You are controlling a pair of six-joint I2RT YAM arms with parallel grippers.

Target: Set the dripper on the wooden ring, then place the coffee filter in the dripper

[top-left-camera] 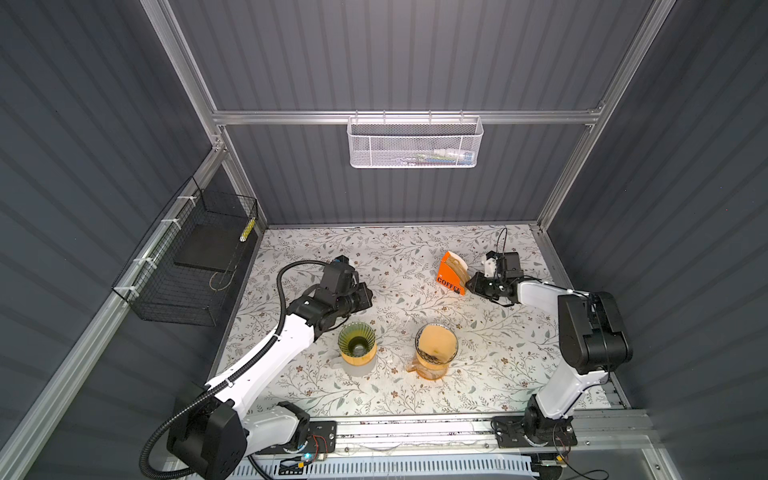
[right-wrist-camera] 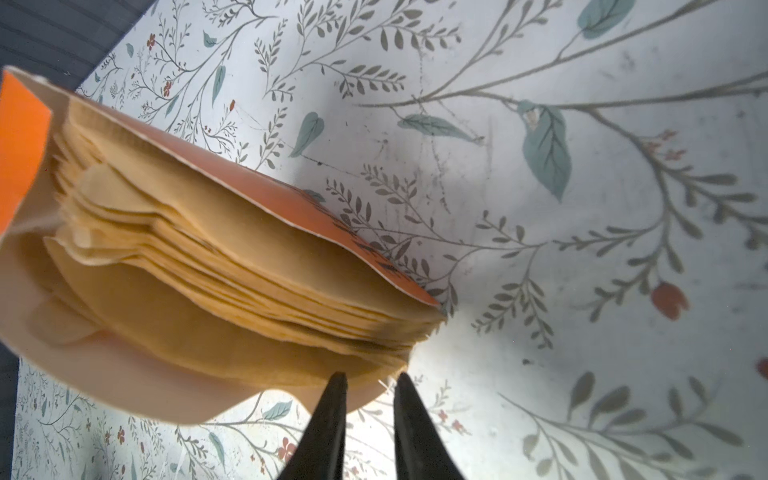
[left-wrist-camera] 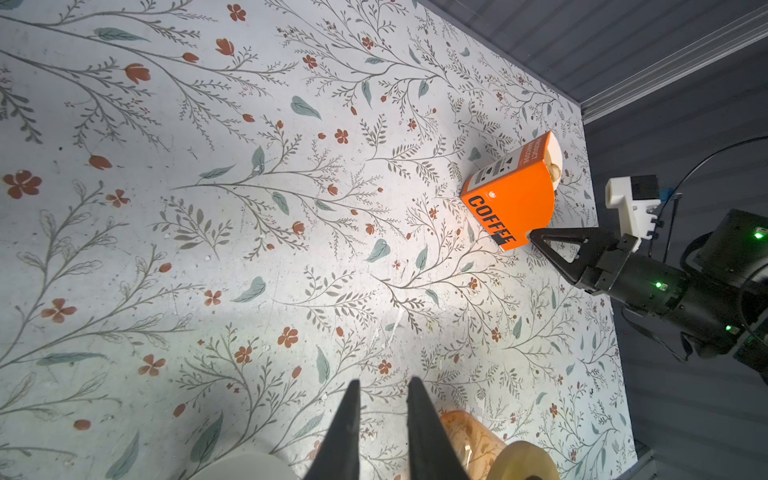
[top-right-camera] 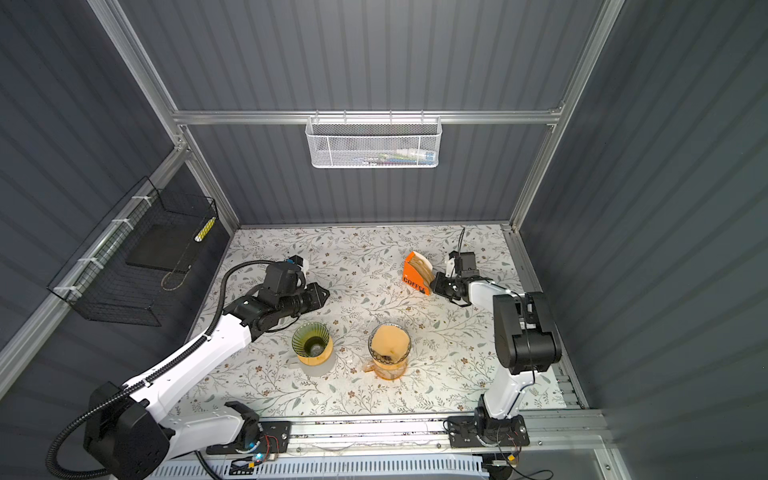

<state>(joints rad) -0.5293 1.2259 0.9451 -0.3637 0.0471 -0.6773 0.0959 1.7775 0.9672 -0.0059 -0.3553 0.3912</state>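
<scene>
An orange "COFFEE" box (top-left-camera: 451,272) (top-right-camera: 417,272) (left-wrist-camera: 513,199) stands at the back right of the table. Its open side shows a stack of brown coffee filters (right-wrist-camera: 232,270). My right gripper (top-left-camera: 469,284) (right-wrist-camera: 368,376) is at the lower edge of that stack, its jaws a little apart with nothing between them. An amber dripper (top-left-camera: 436,347) (top-right-camera: 390,347) near the front centre has a brown filter lying in it. A green dripper (top-left-camera: 356,343) (top-right-camera: 311,340) to its left is empty. My left gripper (top-left-camera: 368,296) (left-wrist-camera: 382,382) hovers behind the green dripper, slightly open and empty.
A white mesh basket (top-left-camera: 415,141) hangs on the back rail. On the left wall there is a black wire basket (top-left-camera: 187,262). The floral table (top-left-camera: 415,249) ends at grey walls at the back and on both sides. Both arm bases sit on the front rail.
</scene>
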